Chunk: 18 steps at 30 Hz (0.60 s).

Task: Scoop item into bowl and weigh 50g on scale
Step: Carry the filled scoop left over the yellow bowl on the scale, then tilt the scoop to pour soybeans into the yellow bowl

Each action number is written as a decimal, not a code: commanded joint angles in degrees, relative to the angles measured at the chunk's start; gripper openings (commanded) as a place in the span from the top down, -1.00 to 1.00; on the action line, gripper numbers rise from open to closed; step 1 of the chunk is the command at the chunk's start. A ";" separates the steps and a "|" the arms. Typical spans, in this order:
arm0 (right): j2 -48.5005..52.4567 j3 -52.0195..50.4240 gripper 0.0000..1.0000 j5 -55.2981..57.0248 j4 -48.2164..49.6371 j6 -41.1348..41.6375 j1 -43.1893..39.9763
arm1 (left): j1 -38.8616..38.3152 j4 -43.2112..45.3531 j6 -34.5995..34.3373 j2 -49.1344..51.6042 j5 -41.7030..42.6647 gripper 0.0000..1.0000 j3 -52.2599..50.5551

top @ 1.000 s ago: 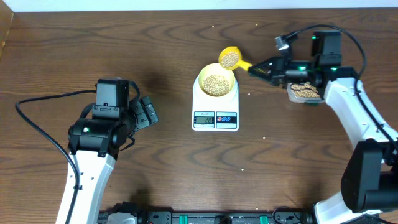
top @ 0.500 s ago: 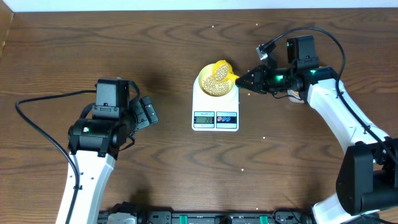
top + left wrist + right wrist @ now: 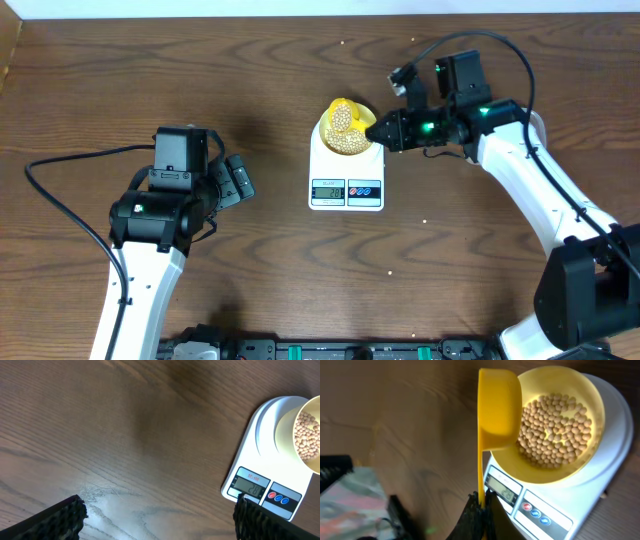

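Two arms: right one is pouring, left one is parked.
Overhead, right gripper (image 3: pixel 386 128): clamped on the handle of the yellow scoop (image 3: pixel 346 112). The scoop is tipped over the far rim of the bowl (image 3: pixel 330 137).
Overhead, beans (image 3: pixel 349 141): a layer sits in the bowl, and some are visible in the tilted scoop.
Overhead, scale (image 3: pixel 346 172): mid-table with the bowl sitting on its platform. A few stray beans lie loose on the table (image 3: pixel 300 270).
Overhead, left gripper (image 3: pixel 240 182): well apart from the scale, touching nothing.
Left wrist, left gripper (image 3: pixel 160 519): fingers spread wide, nothing between them, over bare wood.
Left wrist, display (image 3: pixel 252 481): looks like 28, but the digits are small, so low confidence.
Left wrist, bowl (image 3: pixel 285 435): on the scale (image 3: pixel 260 435), with beans (image 3: pixel 307 435) across its floor.
Right wrist, right gripper (image 3: pixel 481 509): pinched shut on the thin handle end.
Right wrist, scoop (image 3: pixel 499 407): rolled on its side with the mouth facing away from the bowl (image 3: pixel 555 474). Its lip overlaps the rim, and its contents are hidden from this view.
Right wrist, beans (image 3: pixel 552 425): cover the bottom, with plenty of wall above them.
Step, my read: mid-pour and roughly halfway to 50, if that reading is right.
How to do it well: roll the wrist slowly so the beans trickle out. Keep the lip inside the rim and off the bowl, since contact would skew the weight. Pause to let the digits settle. Take smaller loads near the target.
Risk: beans bouncing over the rim, or overshooting.
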 commanded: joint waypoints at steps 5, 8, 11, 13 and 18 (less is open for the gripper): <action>0.24 6.67 0.98 15.19 -5.97 -6.80 3.15 | 0.35 -0.13 -0.07 0.07 -0.96 -0.93 0.61; 0.24 7.10 0.98 16.65 -6.47 -7.02 3.56 | 0.35 -0.13 -0.07 0.07 -0.98 -0.92 0.61; 0.26 7.10 0.98 17.25 -6.51 -8.37 3.87 | 0.35 -0.13 -0.07 0.07 -0.98 -0.92 0.61; 0.26 7.13 0.98 18.18 -6.54 -10.54 4.28 | 0.35 -0.13 -0.07 0.07 -0.96 -0.92 0.61; 0.26 7.13 0.98 24.22 -6.69 -12.55 6.32 | 0.35 -0.13 -0.07 0.07 -0.98 -0.92 0.61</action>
